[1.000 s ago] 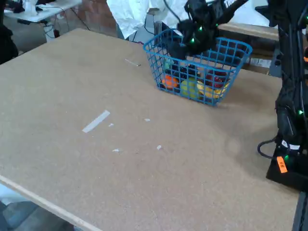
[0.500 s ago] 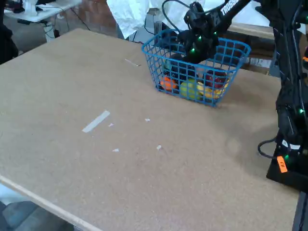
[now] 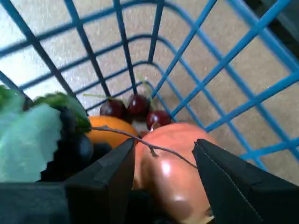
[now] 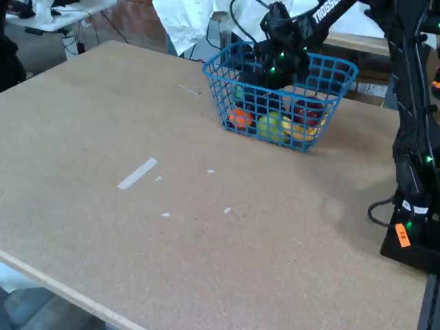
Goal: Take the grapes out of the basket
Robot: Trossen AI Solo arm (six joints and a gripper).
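Our gripper (image 3: 163, 161), jaws spread, straddles a peach (image 3: 175, 172); we should shift left onto the grapes (image 3: 74, 149) inside the basket (image 4: 237, 110).

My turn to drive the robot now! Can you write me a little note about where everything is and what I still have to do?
Gripper: open, down inside the basket, holding nothing. In the wrist view its fingers straddle a reddish-orange fruit, not the grapes.

Grapes: the dark bunch under the green leaves, at the left of the wrist view, beside the left finger. Also there: an orange fruit and three cherries.

Done: the arm has reached into the basket.

Left: probably shift left onto the grapes, close, lift them out onto the table.
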